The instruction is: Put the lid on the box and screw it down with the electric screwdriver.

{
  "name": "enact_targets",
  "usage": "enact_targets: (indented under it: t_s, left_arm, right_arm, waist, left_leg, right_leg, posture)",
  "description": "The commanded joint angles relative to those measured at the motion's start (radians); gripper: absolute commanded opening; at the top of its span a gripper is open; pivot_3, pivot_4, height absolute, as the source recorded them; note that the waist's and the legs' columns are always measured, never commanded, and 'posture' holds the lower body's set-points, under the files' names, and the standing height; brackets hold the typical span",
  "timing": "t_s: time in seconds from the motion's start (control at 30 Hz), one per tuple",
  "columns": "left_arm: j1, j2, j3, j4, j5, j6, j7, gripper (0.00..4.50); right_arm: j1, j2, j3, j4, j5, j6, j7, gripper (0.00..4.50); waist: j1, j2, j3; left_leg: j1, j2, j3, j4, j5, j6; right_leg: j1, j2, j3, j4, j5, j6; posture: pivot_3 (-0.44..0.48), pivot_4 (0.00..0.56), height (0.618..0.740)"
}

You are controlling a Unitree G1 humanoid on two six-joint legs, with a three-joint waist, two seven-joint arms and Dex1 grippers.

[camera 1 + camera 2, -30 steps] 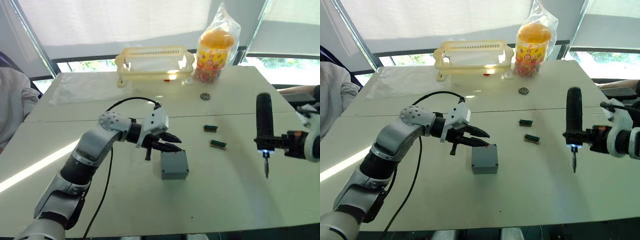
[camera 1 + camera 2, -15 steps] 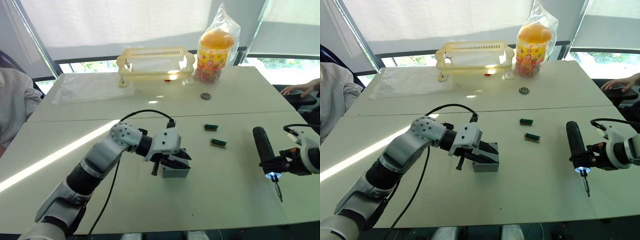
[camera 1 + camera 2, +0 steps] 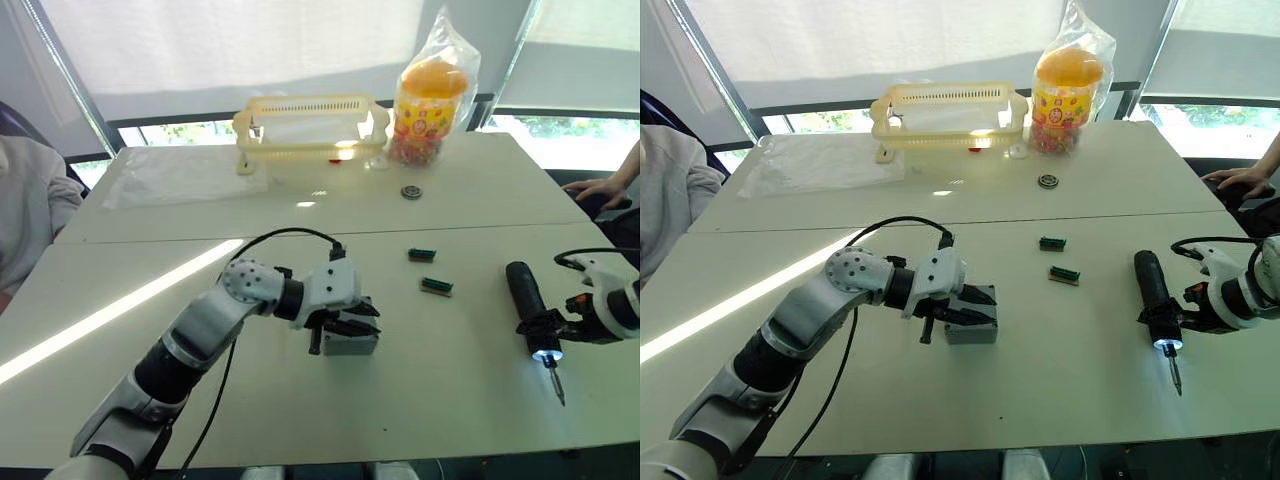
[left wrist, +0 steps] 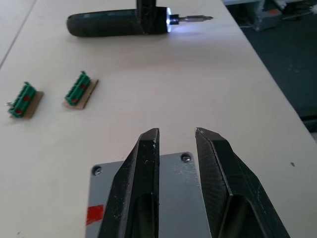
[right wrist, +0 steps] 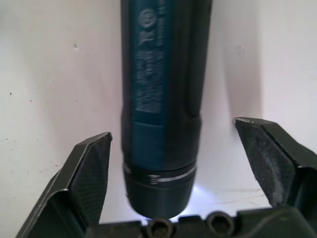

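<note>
The grey box [image 3: 350,344] stands mid-table with the lid [image 4: 174,171] lying flat on top, screw heads showing at two corners. My left gripper [image 4: 177,133] hovers low over the lid, open by a narrow gap with nothing between its fingers. The black electric screwdriver [image 3: 1151,290] lies on the table at the right, its tip light on and its bit [image 3: 1175,376] pointing toward the near edge. My right gripper [image 5: 181,148] is open wide, one finger on each side of the screwdriver's body, neither touching it.
Two green terminal blocks [image 3: 421,256] [image 3: 436,288] lie between the box and the screwdriver. A yellow basket [image 3: 310,125], a bagged orange jar [image 3: 432,95] and a small round part [image 3: 410,191] sit farther back. A person's hand [image 3: 598,188] rests at the right edge.
The screwdriver went from upright in the air to lying on the table, and my right gripper opened around it. My left gripper moved from beside the box to over the lid.
</note>
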Motion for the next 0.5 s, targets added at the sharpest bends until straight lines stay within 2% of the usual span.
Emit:
enact_targets:
  t_s: [0.03, 0.13, 0.23, 0.3, 0.37, 0.5]
  left_arm:
    - [-0.037, -0.020, 0.150, 0.063, -0.013, 0.039, 0.124, 1.13]
    - [-0.040, 0.025, 0.247, 0.119, -0.043, 0.076, 0.140, 1.13]
    - [0.004, 0.088, 0.252, 0.144, -0.049, 0.085, 0.094, 1.13]
    - [0.034, 0.117, 0.239, 0.167, -0.047, 0.082, 0.068, 1.13]
    - [0.070, 0.134, 0.215, 0.191, -0.040, 0.071, 0.039, 1.13]
    - [0.102, 0.141, 0.183, 0.228, -0.026, 0.056, 0.013, 1.13]
  right_arm:
    - [-0.017, 0.001, -0.153, -0.030, -0.071, -0.241, -0.002, 4.44]
    - [0.040, 0.027, -0.349, -0.215, -0.014, -0.348, 0.014, 4.44]
    - [0.291, 0.103, -0.534, -0.577, 0.087, -0.385, 0.043, 4.44]
    - [0.432, 0.188, -0.608, -0.779, 0.153, -0.364, 0.007, 4.44]
    - [0.563, 0.281, -0.597, -0.945, 0.162, -0.386, -0.051, 4.44]
    - [0.709, 0.397, -0.514, -1.103, 0.112, -0.430, -0.139, 4.44]
  waist:
    - [0.000, 0.000, 0.000]
    - [-0.008, 0.002, 0.001]
    - [-0.002, -0.004, -0.002]
    - [0.003, -0.007, -0.004]
    - [0.014, -0.007, -0.003]
    - [0.023, -0.007, -0.002]
  left_leg:
    - [0.000, 0.000, 0.000, 0.000, 0.000, 0.000]
    - [0.000, 0.000, 0.001, 0.001, 0.001, -0.001]
    - [0.002, 0.002, -0.002, -0.003, 0.001, -0.001]
    - [0.002, 0.004, -0.005, -0.004, 0.000, 0.000]
    - [0.000, 0.004, -0.006, -0.004, 0.000, 0.000]
    - [0.000, -0.001, -0.003, -0.001, 0.003, -0.005]
  right_leg:
    - [0.000, 0.000, 0.000, 0.000, 0.000, 0.000]
    - [-0.001, 0.000, 0.001, 0.001, 0.002, 0.002]
    - [-0.001, 0.003, -0.001, 0.003, 0.001, 0.002]
    - [0.001, 0.005, -0.002, 0.002, 0.000, 0.002]
    - [0.000, 0.005, -0.003, 0.001, 0.000, 0.002]
    - [0.001, -0.002, -0.001, 0.002, 0.000, 0.002]
  posture:
    - [0.000, 0.150, 0.740]
    - [0.000, 0.150, 0.740]
    - [0.000, 0.150, 0.740]
    - [0.000, 0.150, 0.740]
    - [0.000, 0.150, 0.740]
    - [0.000, 0.150, 0.740]
